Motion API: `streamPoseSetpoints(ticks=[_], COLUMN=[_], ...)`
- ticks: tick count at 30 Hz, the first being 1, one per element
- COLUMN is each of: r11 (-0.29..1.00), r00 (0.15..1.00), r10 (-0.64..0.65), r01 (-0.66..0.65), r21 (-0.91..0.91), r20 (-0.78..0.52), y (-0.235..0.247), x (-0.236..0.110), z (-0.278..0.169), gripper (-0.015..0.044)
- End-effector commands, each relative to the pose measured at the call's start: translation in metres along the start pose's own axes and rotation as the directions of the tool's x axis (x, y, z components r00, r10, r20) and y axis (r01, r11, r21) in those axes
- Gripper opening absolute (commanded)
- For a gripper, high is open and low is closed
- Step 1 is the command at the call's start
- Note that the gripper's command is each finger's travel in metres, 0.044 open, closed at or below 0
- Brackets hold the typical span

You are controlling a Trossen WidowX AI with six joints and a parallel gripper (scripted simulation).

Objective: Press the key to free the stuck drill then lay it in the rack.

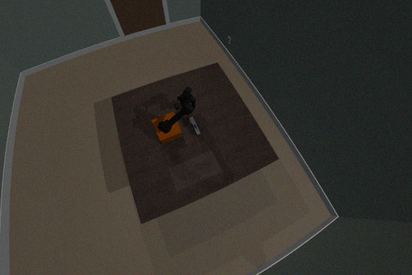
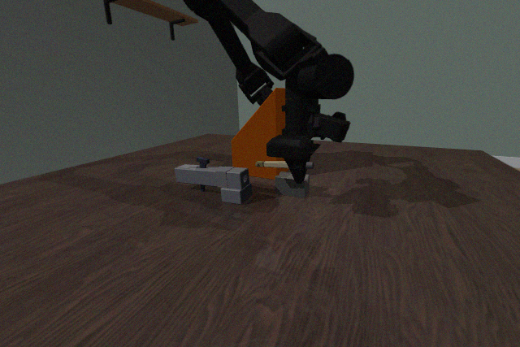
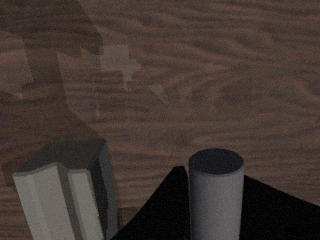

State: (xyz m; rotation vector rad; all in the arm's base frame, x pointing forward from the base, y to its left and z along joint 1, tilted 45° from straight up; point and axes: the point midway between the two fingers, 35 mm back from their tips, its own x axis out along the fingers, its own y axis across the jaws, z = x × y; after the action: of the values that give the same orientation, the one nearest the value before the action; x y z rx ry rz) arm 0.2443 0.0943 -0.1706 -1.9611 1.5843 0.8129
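Note:
My gripper [image 2: 299,178] [image 3: 195,175] is shut on the drill. The drill [image 2: 273,164] [image 3: 215,210] lies level, with a cream part on the left and a grey round end past the fingers on the right in the exterior view. It is out of the holder. The grey rack [image 2: 285,187] [image 3: 42,202] stands on the table; in the exterior view the drill is a little higher than its top, and in the wrist view the rack lies left of the fingers. The light grey holder [image 2: 201,175] [image 1: 192,122] stands apart, with the dark key [image 2: 202,161] standing up through it.
The orange block [image 2: 256,141] [image 1: 171,138] stands behind the rack and holder, under part of the arm. The dark wooden table [image 2: 260,275] [image 1: 232,138] bears everything. A wooden shelf [image 2: 142,3] is on the wall at the upper left in the exterior view.

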Motion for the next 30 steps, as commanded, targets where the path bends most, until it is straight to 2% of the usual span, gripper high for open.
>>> streamPoseSetpoints(ticks=[1,30], r11=[1.0,1.0], r00=[1.0,1.0], r10=[-0.002,-0.002], r01=[0.002,0.002], r21=[0.006,0.006], r20=[0.005,0.006], y=[-0.0013,-0.004], x=[-0.0031,-0.0116], z=[0.0002,0.0003], gripper=[0.0,0.0])
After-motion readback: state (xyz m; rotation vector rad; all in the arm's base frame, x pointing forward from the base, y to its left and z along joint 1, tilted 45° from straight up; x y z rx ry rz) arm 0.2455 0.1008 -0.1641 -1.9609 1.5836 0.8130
